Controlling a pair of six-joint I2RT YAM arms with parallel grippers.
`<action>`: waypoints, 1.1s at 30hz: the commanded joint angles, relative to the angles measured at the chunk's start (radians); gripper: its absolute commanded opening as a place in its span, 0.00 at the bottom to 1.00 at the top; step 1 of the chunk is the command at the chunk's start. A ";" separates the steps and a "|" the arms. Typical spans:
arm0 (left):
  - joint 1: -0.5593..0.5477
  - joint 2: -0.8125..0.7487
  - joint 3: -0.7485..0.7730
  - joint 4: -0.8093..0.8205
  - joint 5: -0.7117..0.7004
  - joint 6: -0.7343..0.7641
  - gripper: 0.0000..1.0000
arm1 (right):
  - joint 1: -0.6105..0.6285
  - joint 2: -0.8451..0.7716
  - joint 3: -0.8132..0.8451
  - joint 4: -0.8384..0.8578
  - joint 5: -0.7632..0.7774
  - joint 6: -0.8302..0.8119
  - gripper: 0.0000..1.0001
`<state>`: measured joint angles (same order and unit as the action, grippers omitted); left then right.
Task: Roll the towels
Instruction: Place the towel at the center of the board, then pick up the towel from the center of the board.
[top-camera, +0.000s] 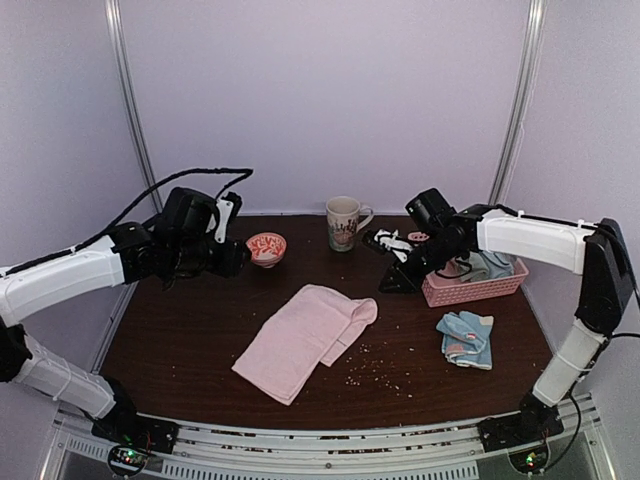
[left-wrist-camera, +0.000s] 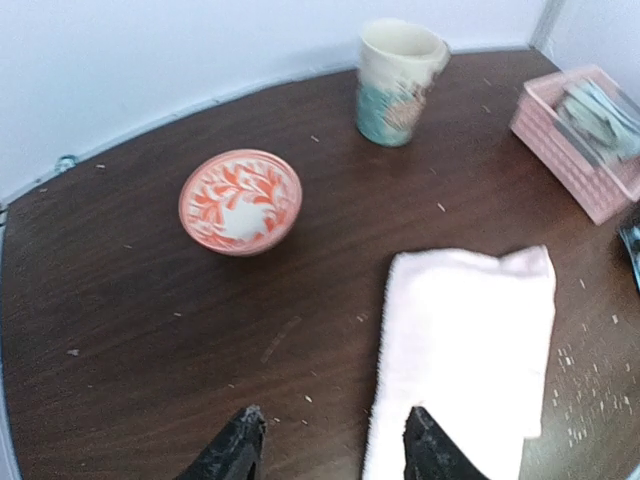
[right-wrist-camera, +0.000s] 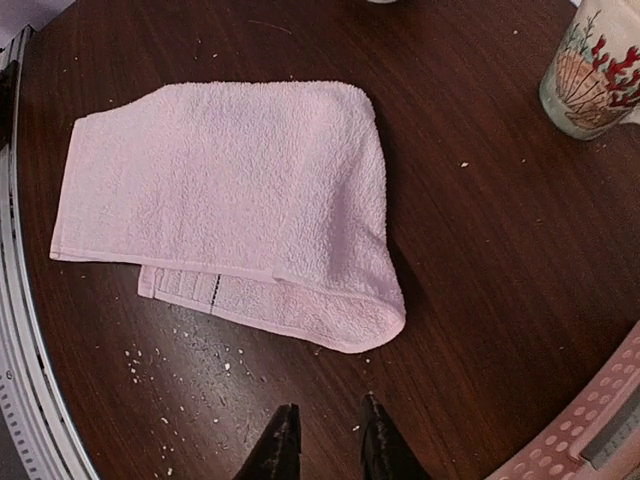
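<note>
On tabletop (top-camera: 200, 330) centre: folded pale pink terry towel (top-camera: 300, 345), unrolled. Left gripper (left-wrist-camera: 330, 450) wide, right gripper (right-wrist-camera: 328, 445) narrow (both empty); I fear loose layers bunching.

A dark brown wooden table (top-camera: 190, 330), flecked with pale crumbs (top-camera: 375, 375), stands between plain pale walls (top-camera: 330, 90). Two metal posts (top-camera: 133, 100) mark the back corners. Light is even.

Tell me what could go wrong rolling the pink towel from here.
The pink towel lies folded unevenly, a lower layer poking out, so the roll may come out crooked. Crumbs scattered along its edge could get rolled in. The mug and bowl stand beyond it; a wide sweep might knock them.
</note>
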<state>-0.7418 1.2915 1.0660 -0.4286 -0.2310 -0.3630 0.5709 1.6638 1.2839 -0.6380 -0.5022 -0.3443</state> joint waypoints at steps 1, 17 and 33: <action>-0.084 0.049 0.000 -0.052 0.300 0.112 0.47 | -0.002 -0.154 -0.047 0.054 0.097 -0.069 0.22; -0.433 0.243 -0.099 -0.170 0.293 0.175 0.59 | 0.012 0.110 -0.102 0.171 0.148 0.045 0.38; -0.433 0.377 -0.096 -0.138 0.208 0.171 0.54 | 0.015 0.304 0.007 0.163 0.005 0.111 0.43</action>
<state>-1.1770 1.6516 0.9565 -0.6010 0.0040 -0.2070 0.5785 1.9388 1.2690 -0.4812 -0.4736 -0.2581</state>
